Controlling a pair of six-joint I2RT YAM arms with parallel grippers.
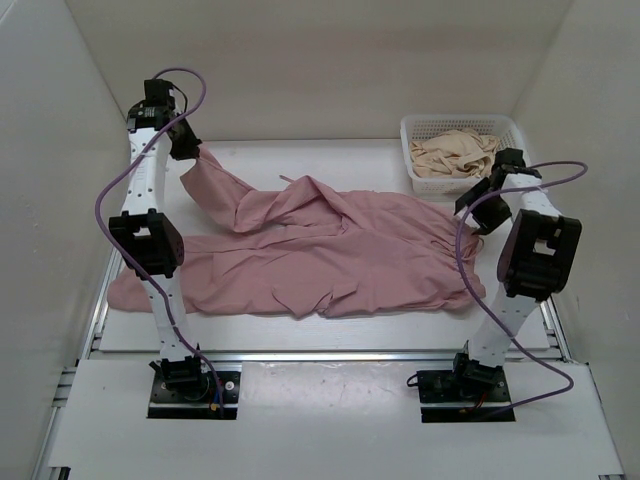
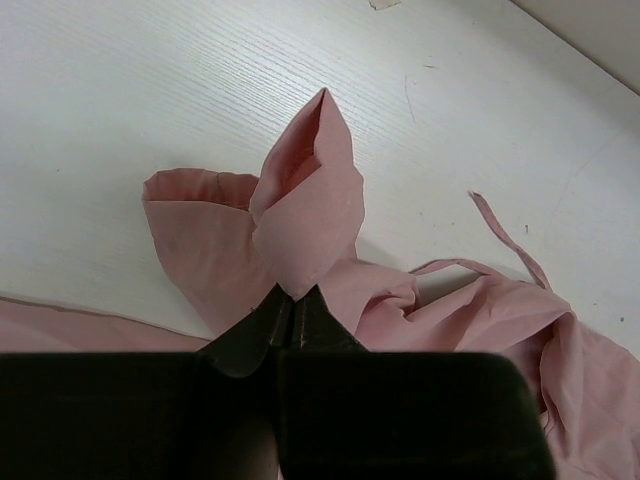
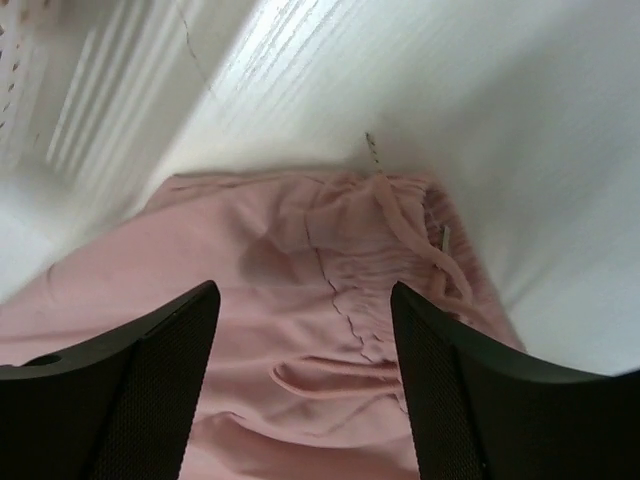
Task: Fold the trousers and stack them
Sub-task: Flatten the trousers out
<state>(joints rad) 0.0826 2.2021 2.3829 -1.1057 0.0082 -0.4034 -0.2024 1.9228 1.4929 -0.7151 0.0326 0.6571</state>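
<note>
Pink trousers (image 1: pixel 320 255) lie spread across the table, waistband to the right. My left gripper (image 1: pixel 190 148) is shut on the end of one trouser leg (image 2: pixel 305 215) and holds it lifted at the back left, the cloth draping down toward the middle. My right gripper (image 1: pixel 478 208) is open and empty, hovering just above the waistband and drawstring (image 3: pixel 410 235) at the trousers' right end. The other leg lies flat at the front left (image 1: pixel 130 285).
A white basket (image 1: pixel 462 128) at the back right holds a crumpled beige garment (image 1: pixel 455 155). White walls close in the table on the left, back and right. The bare table top (image 1: pixel 300 155) shows behind the trousers.
</note>
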